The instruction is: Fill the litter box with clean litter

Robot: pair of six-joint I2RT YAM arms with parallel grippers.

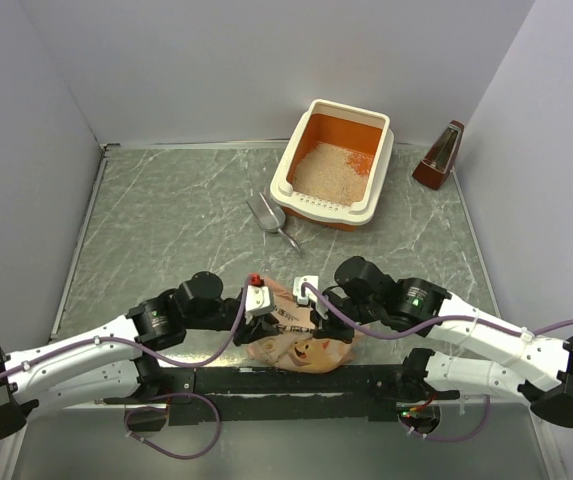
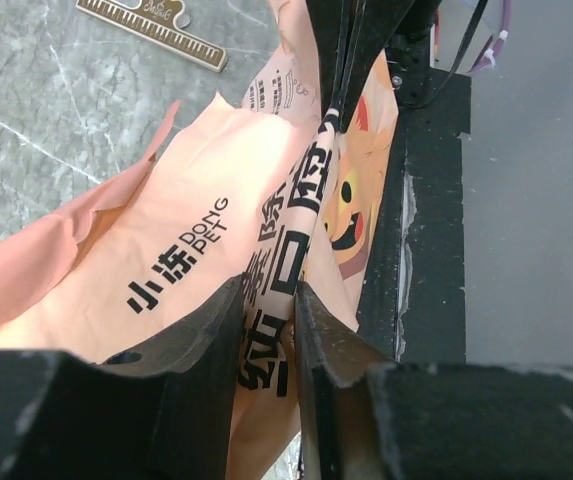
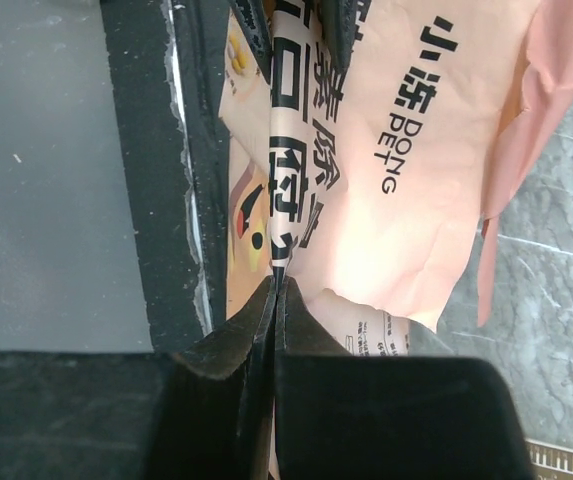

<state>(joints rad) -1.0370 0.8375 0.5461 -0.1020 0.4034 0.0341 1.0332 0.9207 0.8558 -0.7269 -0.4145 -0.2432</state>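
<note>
While right gripper (image 3: 276,290) pinches bag (image 3: 406,200) fold tight, left gripper (image 2: 269,300) straddles same fold, jaws narrow, clamp unconfirmed; likely two-handed lift toward far litter box (image 1: 328,208).

Both arms are lying low over the counter's near edge, the left arm (image 1: 86,350) and right arm (image 1: 476,335) bending inward toward each other. The left hand (image 2: 268,290) is straddling a fold of the bag (image 2: 166,230), fingers slightly apart. The right hand (image 3: 276,285) is pinching the bag, fingers pressed together.
</note>
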